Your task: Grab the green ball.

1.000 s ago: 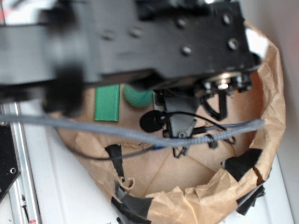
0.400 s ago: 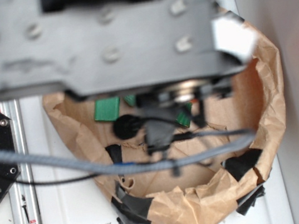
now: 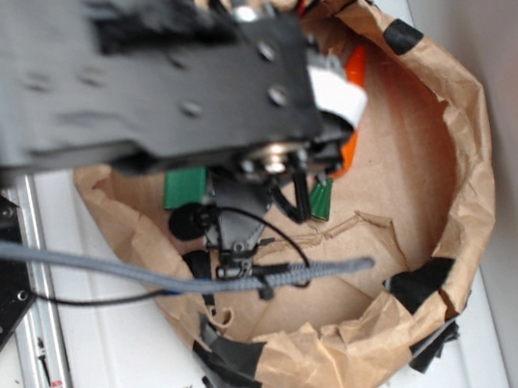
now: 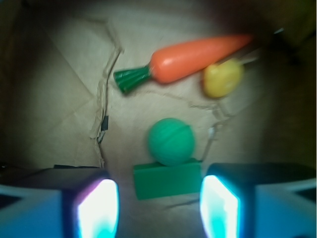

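In your wrist view, the green ball (image 4: 171, 141) lies on the brown paper floor of the paper-lined bin (image 3: 461, 144), near the centre of the frame. It touches the far edge of a flat green block (image 4: 167, 179), which lies between the ball and the gripper (image 4: 158, 206). The jaws stand open, with 2 fingertips (image 4: 97, 207) visible at the bottom of the frame, one on each side of the block. Nothing is held between them. The ball sits ahead of the gap, clear of both fingertips.

Beyond the ball, you see an orange toy carrot (image 4: 198, 58) with a dark green stem, lying roughly across the frame. A small yellow toy (image 4: 223, 78) rests just beside the carrot's tapered end; contact cannot be confirmed.

In your exterior view, the black arm (image 3: 155, 83) covers the upper-left part of the bin, and the ball is hidden. The bin rests on a white surface (image 3: 120, 371).
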You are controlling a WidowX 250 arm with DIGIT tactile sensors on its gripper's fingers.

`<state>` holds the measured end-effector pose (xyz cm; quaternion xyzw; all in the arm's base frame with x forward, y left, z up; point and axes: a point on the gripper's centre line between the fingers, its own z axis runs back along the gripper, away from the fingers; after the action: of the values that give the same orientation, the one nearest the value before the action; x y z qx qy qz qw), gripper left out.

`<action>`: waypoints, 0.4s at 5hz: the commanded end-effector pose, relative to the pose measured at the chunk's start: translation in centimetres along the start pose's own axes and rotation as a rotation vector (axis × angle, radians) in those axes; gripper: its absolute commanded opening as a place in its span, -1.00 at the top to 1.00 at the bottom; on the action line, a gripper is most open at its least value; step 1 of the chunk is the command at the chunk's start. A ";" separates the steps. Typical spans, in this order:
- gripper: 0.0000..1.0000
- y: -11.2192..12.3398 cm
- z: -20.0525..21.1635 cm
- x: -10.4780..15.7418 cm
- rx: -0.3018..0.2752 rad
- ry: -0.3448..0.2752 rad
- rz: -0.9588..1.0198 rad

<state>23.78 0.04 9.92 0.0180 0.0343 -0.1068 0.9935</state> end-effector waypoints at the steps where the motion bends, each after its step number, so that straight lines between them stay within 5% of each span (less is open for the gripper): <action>1: -1.00 -0.1 -4.7 0.7 0.019 0.052 0.003; 2: -1.00 0.5 -5.4 0.8 0.033 0.096 -0.010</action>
<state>24.59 0.85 3.81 0.0404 0.1030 -0.1054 0.9883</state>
